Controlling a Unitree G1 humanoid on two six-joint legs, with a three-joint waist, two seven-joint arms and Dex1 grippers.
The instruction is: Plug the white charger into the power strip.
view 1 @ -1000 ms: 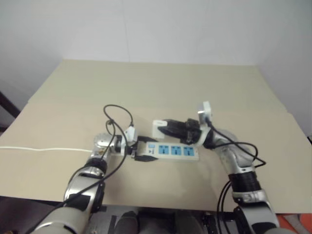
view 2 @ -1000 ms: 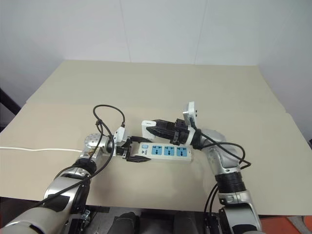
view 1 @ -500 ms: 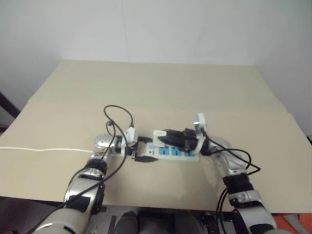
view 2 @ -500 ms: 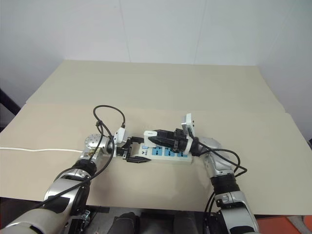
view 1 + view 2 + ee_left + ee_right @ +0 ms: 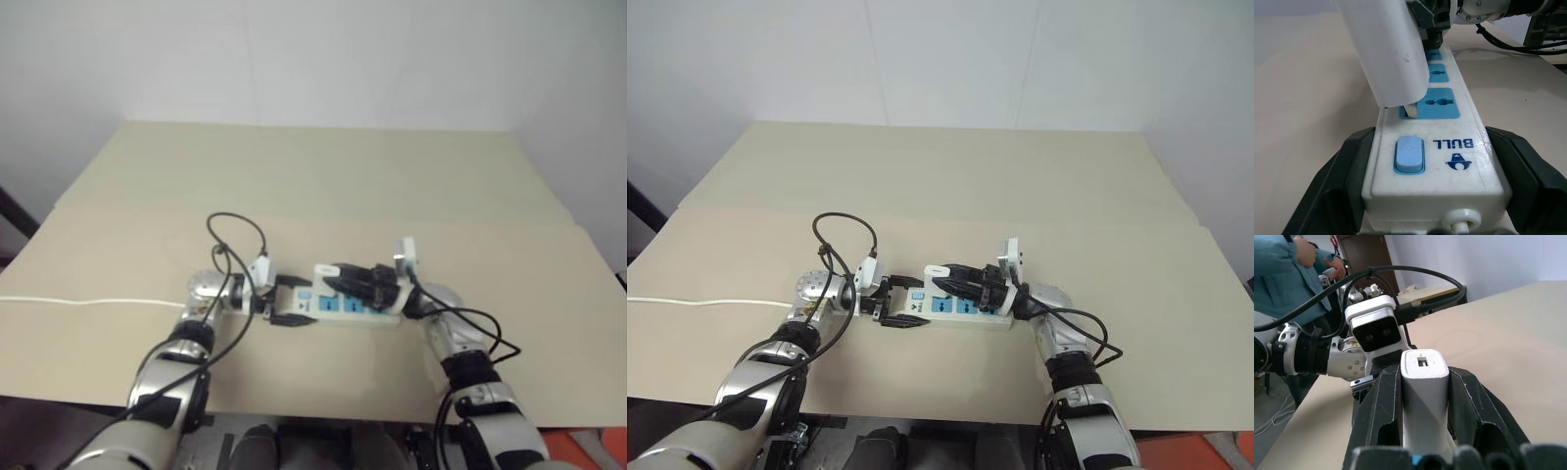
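Observation:
The power strip [image 5: 965, 309], a white bar with blue sockets, lies on the tan table. My left gripper [image 5: 895, 306] is shut on its switch end, a black finger [image 5: 1344, 171] on each side. Held by my right gripper [image 5: 944, 278], which is shut on it, the white charger [image 5: 1424, 382] sits between black fingers [image 5: 1383, 406]. The charger [image 5: 1388, 54] leans over the strip, and its prong [image 5: 1411, 110] meets the socket [image 5: 1437, 103] beside the blue switch [image 5: 1409, 154]. How deep the prong sits I cannot tell.
A thin white cord [image 5: 88, 301] runs left across the table [image 5: 323, 176]. Black cables [image 5: 235, 230] loop above my left wrist. A person in a blue sleeve [image 5: 1281, 269] stands beyond the table's left side. The table's front edge is close.
My right gripper has come down with the charger, from above the strip to its sockets. The left gripper and the strip have stayed put.

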